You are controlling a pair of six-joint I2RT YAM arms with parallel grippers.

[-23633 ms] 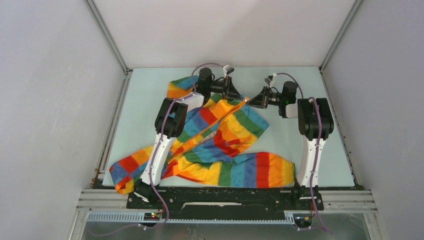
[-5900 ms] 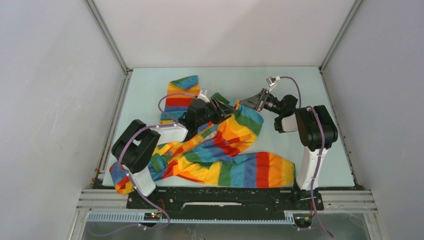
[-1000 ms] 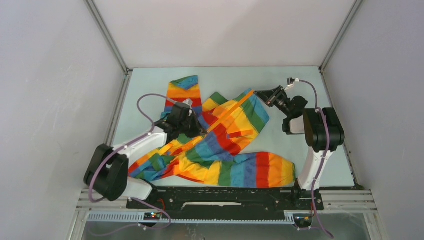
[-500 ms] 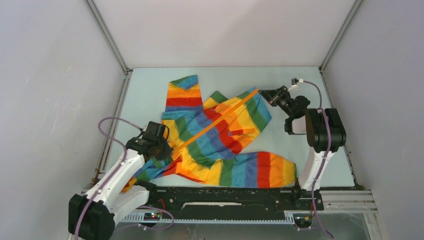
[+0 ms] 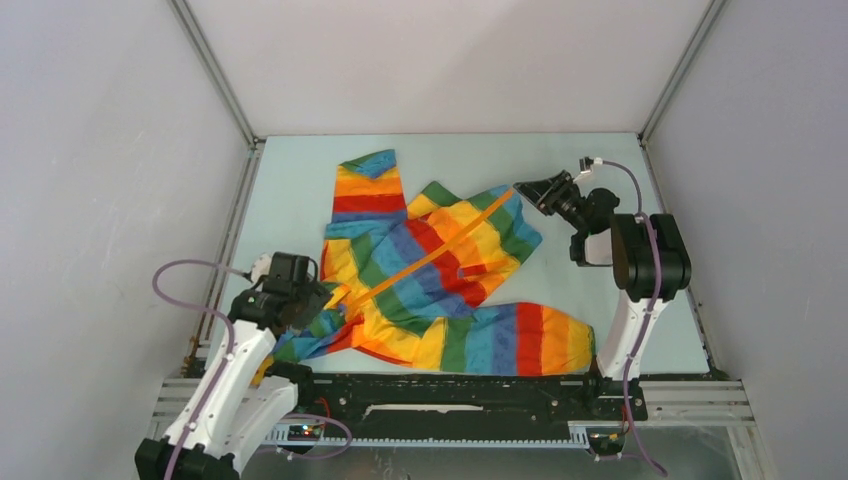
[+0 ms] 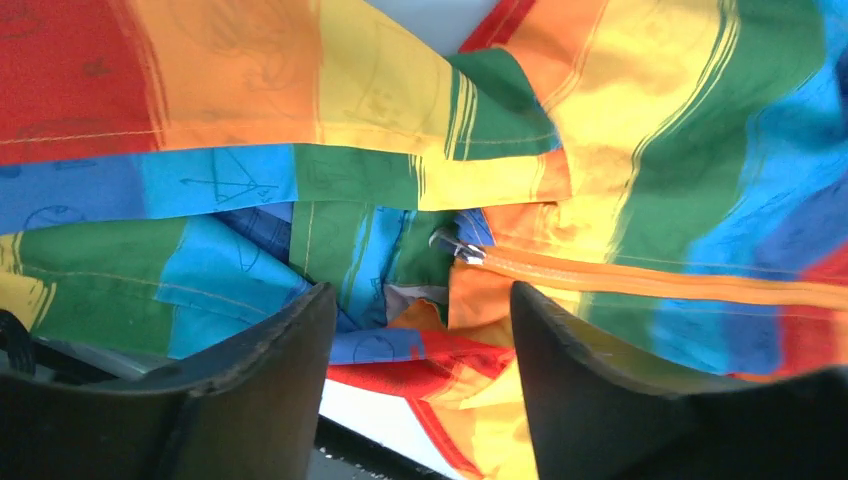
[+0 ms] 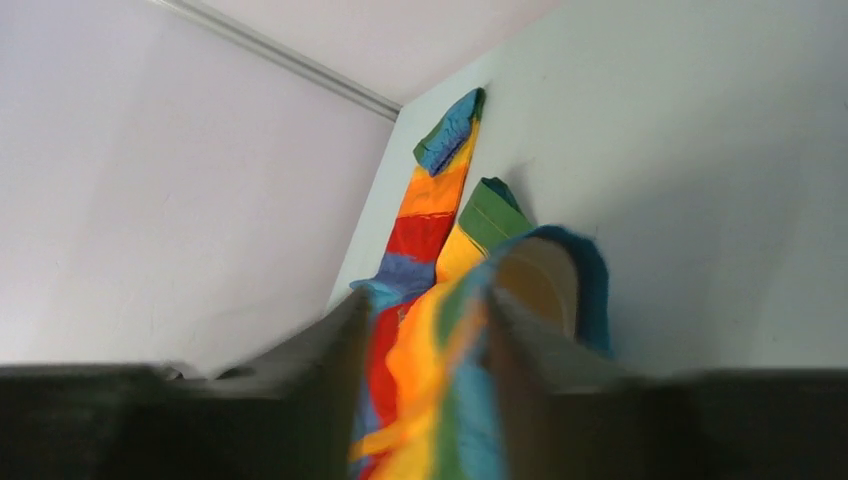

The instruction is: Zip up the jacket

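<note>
The jaws of the left gripper (image 6: 420, 300) stand wide apart and hold nothing. Just beyond the gap between them lies a small silver metal zipper slider (image 6: 450, 244), at the near-left end of a narrow orange zipper strip (image 6: 650, 280). The jaws of the right gripper (image 7: 425, 300) are partly open and hold nothing, beside the far-right corner of the large soft fabric jacket in wide rainbow stripes (image 5: 440, 270). The jacket lies spread across the middle of the pale blue-green surface (image 5: 290, 180), between the two grippers. Its bands of red, orange, yellow, green and blue are crumpled and folded over one another around the left gripper, and flatter toward the right. In the overhead view the zipper strip crosses the jacket's body on a slant as one straight line, from the left gripper at the near left up toward the right gripper at the far right. One long striped sleeve (image 5: 365, 185) reaches toward the far left. The other long striped sleeve (image 5: 520, 340) lies along the near edge, running to the right.
</note>
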